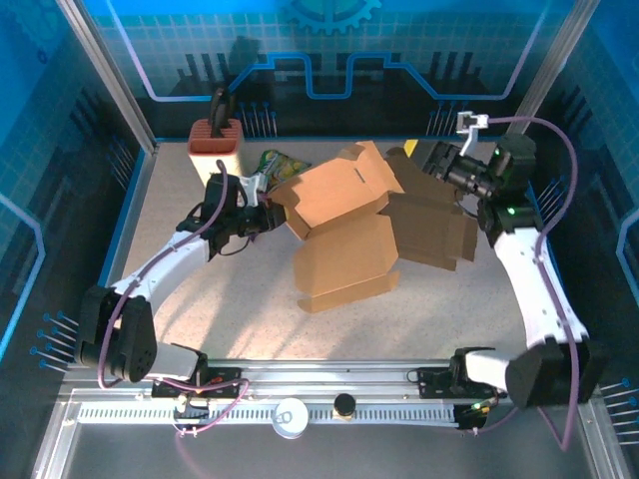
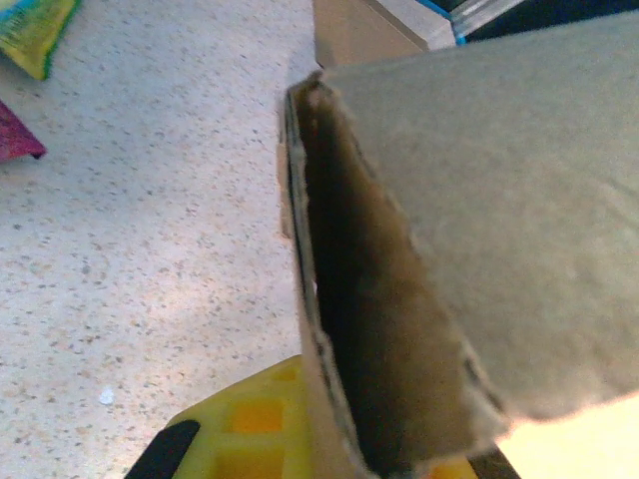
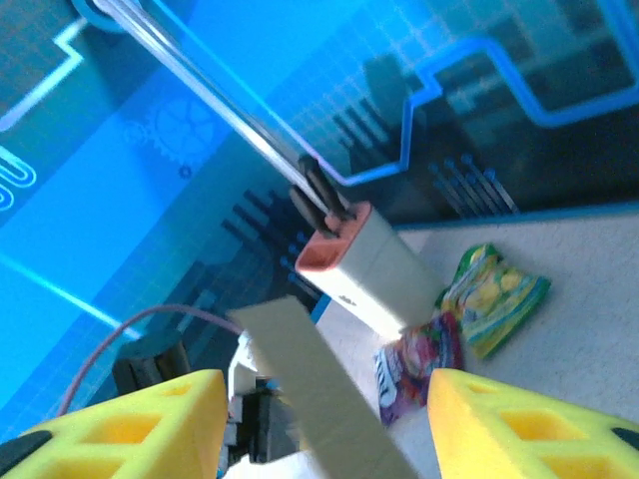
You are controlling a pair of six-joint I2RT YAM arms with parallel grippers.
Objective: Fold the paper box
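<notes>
Folding looks half done: paper box [image 1: 344,235] at frame centre on the desk [image 1: 230,304], left fingers [image 2: 250,419] clamped on its left wall, right fingers [image 3: 130,424] wide astride a flap [image 3: 310,389] at upper right, which I'd next push inward

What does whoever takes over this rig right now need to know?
Grippers: left gripper has its jaws shut on the paper box, pinching the edge of its left wall. The right gripper has its jaws open at the box's far right, with a loose flap standing between them, not gripped.
Things: the box sits mid-table, partly raised, flaps splayed, right-hand panels lifted up. The snack packets lie behind it near the back wall.
Done: body partly formed.
Left: fold the flaps in and close the box.
</notes>
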